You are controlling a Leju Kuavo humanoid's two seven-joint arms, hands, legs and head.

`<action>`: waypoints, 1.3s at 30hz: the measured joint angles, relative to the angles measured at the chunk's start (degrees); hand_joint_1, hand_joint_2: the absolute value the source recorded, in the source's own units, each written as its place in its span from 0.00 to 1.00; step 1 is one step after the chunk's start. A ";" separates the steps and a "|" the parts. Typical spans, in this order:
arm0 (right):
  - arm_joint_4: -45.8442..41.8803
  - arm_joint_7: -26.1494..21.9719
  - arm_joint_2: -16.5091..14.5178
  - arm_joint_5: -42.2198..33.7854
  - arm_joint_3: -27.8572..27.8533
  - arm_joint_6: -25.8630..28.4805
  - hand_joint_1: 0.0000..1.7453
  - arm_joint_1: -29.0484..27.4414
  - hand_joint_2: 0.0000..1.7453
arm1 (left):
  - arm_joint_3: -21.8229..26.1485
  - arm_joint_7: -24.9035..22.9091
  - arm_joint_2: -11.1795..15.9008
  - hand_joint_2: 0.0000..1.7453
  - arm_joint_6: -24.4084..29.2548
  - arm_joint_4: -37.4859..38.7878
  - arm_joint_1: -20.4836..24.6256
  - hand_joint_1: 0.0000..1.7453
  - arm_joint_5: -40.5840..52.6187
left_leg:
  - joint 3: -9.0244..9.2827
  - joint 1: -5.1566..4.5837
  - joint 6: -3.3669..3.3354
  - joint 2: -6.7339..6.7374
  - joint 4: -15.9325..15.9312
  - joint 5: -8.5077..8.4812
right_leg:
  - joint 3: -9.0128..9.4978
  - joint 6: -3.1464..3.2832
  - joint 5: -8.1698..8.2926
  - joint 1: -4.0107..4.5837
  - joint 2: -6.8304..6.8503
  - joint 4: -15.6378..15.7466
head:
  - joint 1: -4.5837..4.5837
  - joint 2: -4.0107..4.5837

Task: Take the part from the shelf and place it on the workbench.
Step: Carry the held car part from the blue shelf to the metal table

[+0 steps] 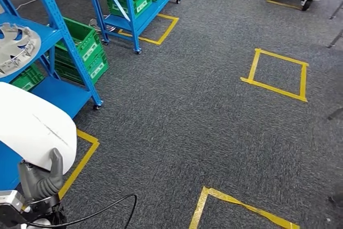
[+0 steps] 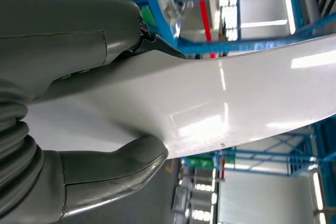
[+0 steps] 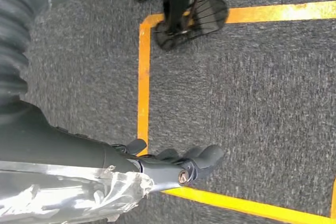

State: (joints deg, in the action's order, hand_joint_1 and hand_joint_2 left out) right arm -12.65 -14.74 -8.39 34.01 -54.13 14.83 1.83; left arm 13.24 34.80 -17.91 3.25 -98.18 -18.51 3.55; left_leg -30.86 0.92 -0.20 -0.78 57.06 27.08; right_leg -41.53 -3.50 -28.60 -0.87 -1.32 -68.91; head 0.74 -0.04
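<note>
**Part in the left hand, workbench not yet in sight**

Your left hand is clamped on the edge of the smooth, glossy white curved panel: in the left wrist view the thick grey thumb presses one face and the darker fingers lie across the other. The panel sits low at the robot's left side, off the blue metal shelf and carried over the grey carpet.

Treat it as a stiff, thin shell, probably light for its spread. The shiny face looks slippery, and a one-edge pinch leaves a long unsupported span that could swing or twist. A grip further in from the rim, or a second hand under the far end, would steady it.

Your right hand hangs over the carpet beside a yellow tape line. Something silvery and crinkled shows near the wrist; the fingers do not hold it, they are empty.

The panel's far end is cut off in both views, so its full shape is unknown. A faint line crosses its face, scratch or seam unclear.
</note>
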 joint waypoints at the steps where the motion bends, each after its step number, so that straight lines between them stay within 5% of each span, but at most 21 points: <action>1: 0.01 0.22 -0.02 0.49 0.04 0.25 0.00 0.11 1.00 | 0.27 0.28 -0.09 1.00 -0.74 -0.03 -0.41 1.00 0.57 | 0.00 -0.18 -0.13 0.95 0.00 0.05 | -1.58 -0.02 -1.54 -0.01 0.59 -3.58 | 0.02 0.00; 3: 0.02 1.27 -0.03 1.41 0.16 1.16 0.00 0.08 1.00 | 0.62 1.08 -0.40 1.00 -1.67 0.05 -0.85 1.00 2.55 | 0.10 -0.42 -0.21 2.62 0.01 0.19 | -1.99 0.11 -1.65 0.03 0.93 -5.50 | 0.01 0.00; 7: 0.02 2.26 -0.10 1.88 0.33 2.18 0.00 0.14 1.00 | 0.72 1.76 -0.91 1.00 -2.27 0.10 -1.31 1.00 4.17 | 0.88 -0.86 0.46 5.27 0.11 0.91 | 5.93 1.04 3.43 0.86 4.34 7.49 | -0.02 0.00; 8: 0.02 2.28 -0.15 1.89 0.36 2.23 0.00 0.26 1.00 | 0.74 1.80 -0.97 1.00 -2.29 0.10 -1.39 1.00 4.17 | 1.03 -1.02 0.69 5.84 0.13 1.06 | 6.82 1.30 3.71 1.09 4.98 9.10 | -0.07 0.00; 10: 0.02 2.36 -0.21 1.92 0.38 2.30 0.00 0.23 1.00 | 0.77 1.83 -1.11 1.00 -2.33 0.11 -1.45 1.00 4.21 | 1.26 -1.07 1.17 6.92 -0.05 1.16 | 6.71 1.86 3.72 1.30 4.03 9.55 | -0.13 0.00; 13: 0.02 1.67 -0.26 2.18 0.39 1.96 0.00 -0.01 1.00 | 0.90 1.80 -1.26 1.00 -2.30 0.02 -1.67 1.00 4.62 | 0.50 -0.74 2.08 4.52 2.17 3.08 | 6.81 2.77 4.12 0.97 2.10 10.13 | -0.26 0.00; 16: 0.02 -1.50 -0.27 2.78 0.55 -0.54 0.00 0.20 1.00 | 2.06 1.47 -1.28 1.00 -2.94 -0.61 -2.86 1.00 3.22 | -4.87 -0.64 2.38 1.36 12.85 8.12 | 6.75 3.23 4.28 0.77 -0.10 10.26 | -0.50 0.00; 18: 0.02 -3.76 -0.27 3.88 1.06 -2.55 0.00 0.08 1.00 | 3.29 0.93 -1.31 1.00 -3.63 -1.35 -3.60 1.00 1.51 | -7.09 -0.62 2.41 1.05 16.21 8.05 | 6.78 3.27 4.30 0.72 -1.77 10.26 | -0.51 0.00; 20: 0.02 -5.01 -0.27 5.78 1.98 -3.78 0.00 0.01 1.00 | 4.47 0.61 -1.32 1.00 -4.24 -2.33 -4.21 1.00 0.21 | -5.37 -0.45 2.41 0.40 11.54 4.18 | 6.84 3.07 4.38 0.54 -3.46 10.24 | -0.51 0.00; 22: 0.02 -5.08 -0.25 7.93 3.23 -4.16 0.00 0.13 1.00 | 5.69 0.56 -1.37 1.00 -5.34 -3.25 -4.94 1.00 -1.42 | -2.17 -0.05 2.46 -2.00 4.24 0.82 | 6.62 2.55 4.44 0.52 -5.08 9.93 | -0.58 0.00; 24: 0.02 -4.10 -0.23 9.36 4.35 -4.11 0.00 0.14 1.00 | 7.28 0.08 -1.50 1.00 -6.76 -3.66 -5.35 1.00 -3.22 | -0.75 0.08 2.07 -3.48 0.85 0.04 | 6.13 1.84 4.60 0.51 -6.38 9.78 | -0.67 -0.01; 26: 0.07 -2.54 -0.11 9.71 4.92 -4.06 0.00 -0.19 1.00 | 8.87 -0.83 -1.64 1.00 -8.14 -3.75 -5.30 1.00 -4.56 | -0.66 -0.03 1.17 -2.47 0.54 -0.11 | 5.64 1.14 4.86 0.29 -7.14 9.96 | -0.68 -0.01; 28: 0.16 -0.98 0.08 9.57 5.08 -4.08 0.00 -0.37 1.00 | 9.83 -1.51 -1.77 1.00 -9.34 -4.05 -5.20 1.00 -4.63 | -0.61 -0.05 0.30 -1.22 0.37 -0.32 | 4.62 0.65 3.61 0.42 -4.71 8.14 | -0.32 0.00; 30: 0.23 0.09 0.28 9.34 5.11 -4.10 0.00 -0.07 1.00 | 10.26 -1.86 -1.86 1.00 -9.88 -4.52 -5.22 1.00 -3.59 | -0.59 -0.28 -0.23 0.21 0.31 -0.30 | 1.77 0.38 -0.07 0.63 -0.80 1.71 | 0.08 0.00; 32: 0.25 0.56 0.50 9.15 5.11 -4.11 0.00 0.21 1.00 | 10.55 -2.08 -1.92 1.00 -9.92 -4.79 -5.22 1.00 -2.94 | -0.56 -0.54 -0.41 1.90 0.31 -0.23 | -1.27 0.23 -3.12 0.59 0.62 -5.23 | 0.13 0.00; 33: 0.26 0.67 0.58 9.09 5.11 -4.11 0.00 0.20 1.00 | 10.65 -2.15 -1.95 1.00 -9.92 -4.84 -5.20 1.00 -2.88 | -0.52 -0.60 -0.43 2.71 0.31 -0.17 | -1.55 0.24 -3.23 0.59 0.79 -6.25 | 0.14 0.00; 35: 0.26 0.78 0.72 9.02 5.10 -4.12 0.00 0.09 1.00 | 10.75 -2.19 -2.01 1.00 -9.92 -4.96 -5.16 1.00 -2.75 | -0.32 -0.65 -0.32 4.21 0.32 -0.01 | 1.40 0.41 -0.73 0.63 1.45 -1.64 | 0.14 0.00; 37: 0.26 0.81 0.82 9.01 5.09 -4.13 0.00 0.20 1.00 | 10.84 -2.20 -2.08 1.00 -9.92 -5.17 -5.16 1.00 -2.59 | 0.05 -0.84 0.10 5.49 0.36 0.28 | 6.02 0.86 1.97 0.90 4.26 6.20 | 0.11 0.00; 39: 0.26 0.90 0.89 8.86 5.09 -4.08 0.00 0.45 1.00 | 11.00 -2.20 -2.13 1.00 -9.87 -5.37 -5.13 1.00 -2.50 | 0.37 -1.07 0.66 6.65 0.37 0.46 | 7.83 1.48 2.78 1.30 5.79 9.52 | 0.03 0.00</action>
State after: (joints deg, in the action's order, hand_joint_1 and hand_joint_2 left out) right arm -12.39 -13.84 -7.50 42.87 -49.04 10.75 2.28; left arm 24.23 32.60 -20.04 -6.62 -103.55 -23.63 1.05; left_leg -30.50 -0.15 0.45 5.87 57.43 27.54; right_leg -33.70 -2.02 -25.82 0.43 4.47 -59.40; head 0.77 -0.04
